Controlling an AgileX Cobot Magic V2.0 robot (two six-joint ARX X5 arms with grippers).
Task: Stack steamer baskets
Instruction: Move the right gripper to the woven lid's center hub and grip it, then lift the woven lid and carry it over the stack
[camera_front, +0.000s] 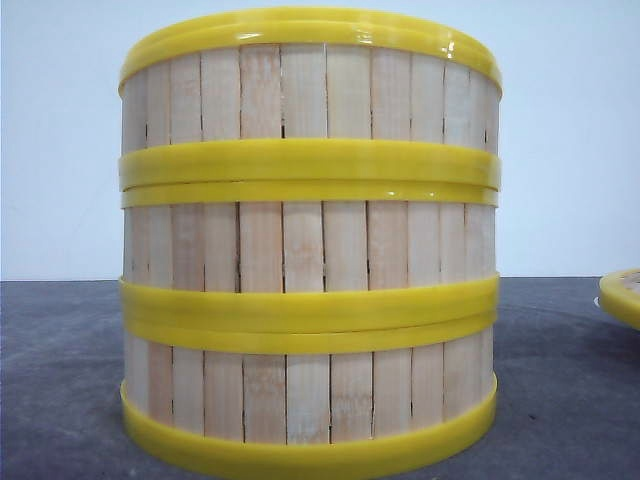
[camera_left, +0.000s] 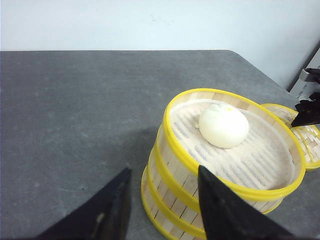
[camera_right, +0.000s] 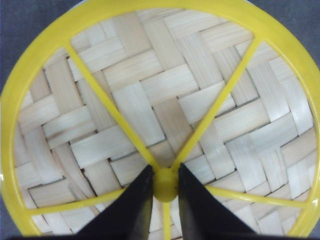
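A dark grey, finely textured table (camera_front: 60, 380) fills the lower frame, and a plain, evenly lit white wall (camera_front: 60, 150) rises behind it.

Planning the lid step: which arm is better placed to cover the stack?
Right, likely: its gripper straddles the woven lid's central knob, while the left gripper hangs open beside the stacked steamer baskets.

front camera close on stacked baskets (camera_front: 308, 240)

three steamer baskets (camera_front: 308, 240) are sitting stacked on the tabletop (camera_front: 60, 380). a bun (camera_left: 223, 126) is lying in the top one. a woven lid (camera_front: 622, 295) is lying to their right.
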